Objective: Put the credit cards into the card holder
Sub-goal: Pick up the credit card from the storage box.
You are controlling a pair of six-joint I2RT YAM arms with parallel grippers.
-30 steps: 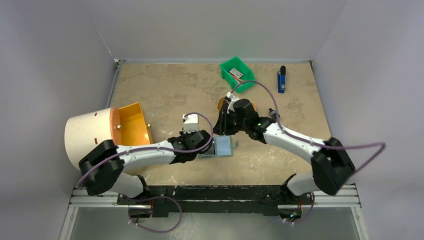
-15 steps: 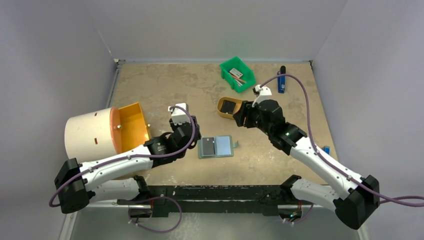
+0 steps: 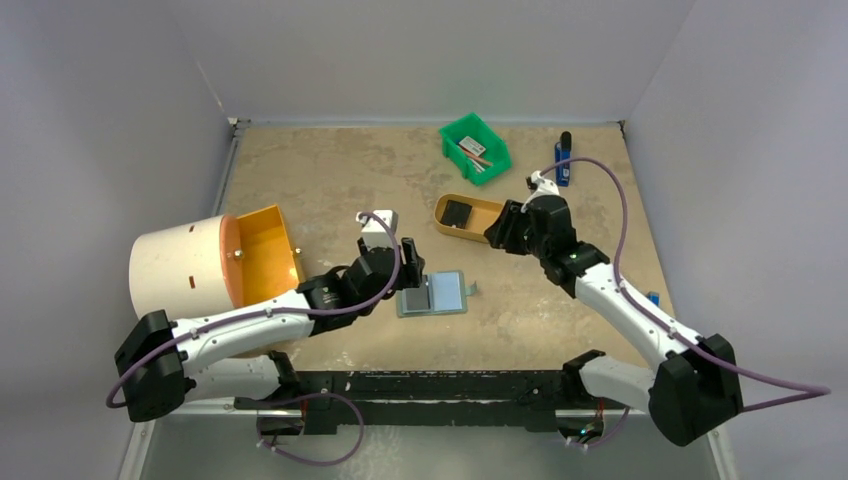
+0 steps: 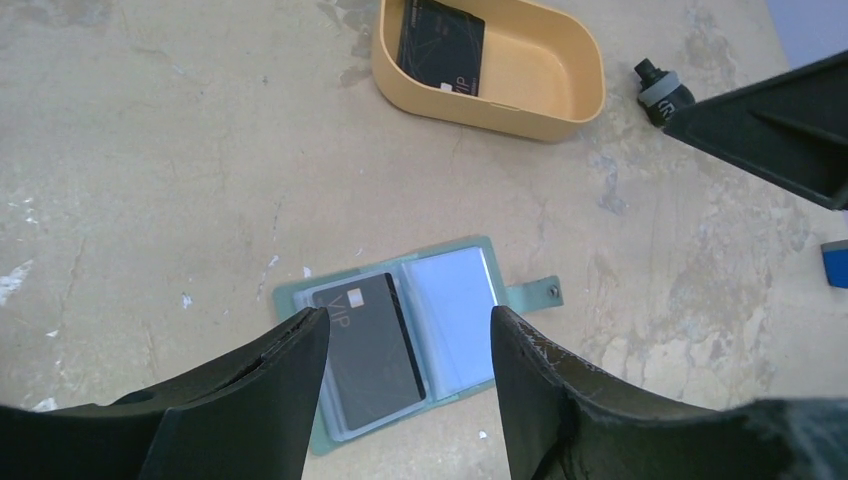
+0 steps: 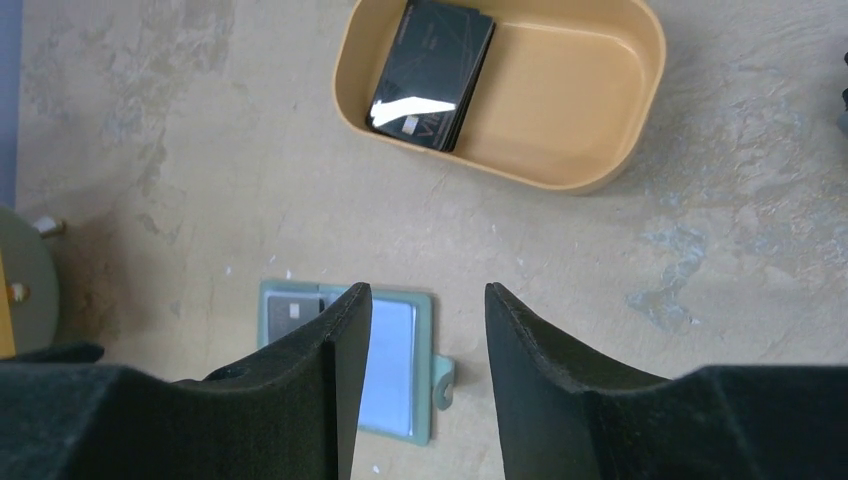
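Card holder (image 4: 455,300) lying open on table (image 3: 330,180), one black credit card (image 4: 365,345) in its left-hand pocket, more cards (image 5: 430,75) stacked in tan oval tray (image 5: 590,100), left gripper (image 4: 408,320) over the holder, jaws apart and empty, right gripper (image 5: 427,292) parted too, holding nothing

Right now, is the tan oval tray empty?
No, black credit cards lie stacked at one end of the tan oval tray.
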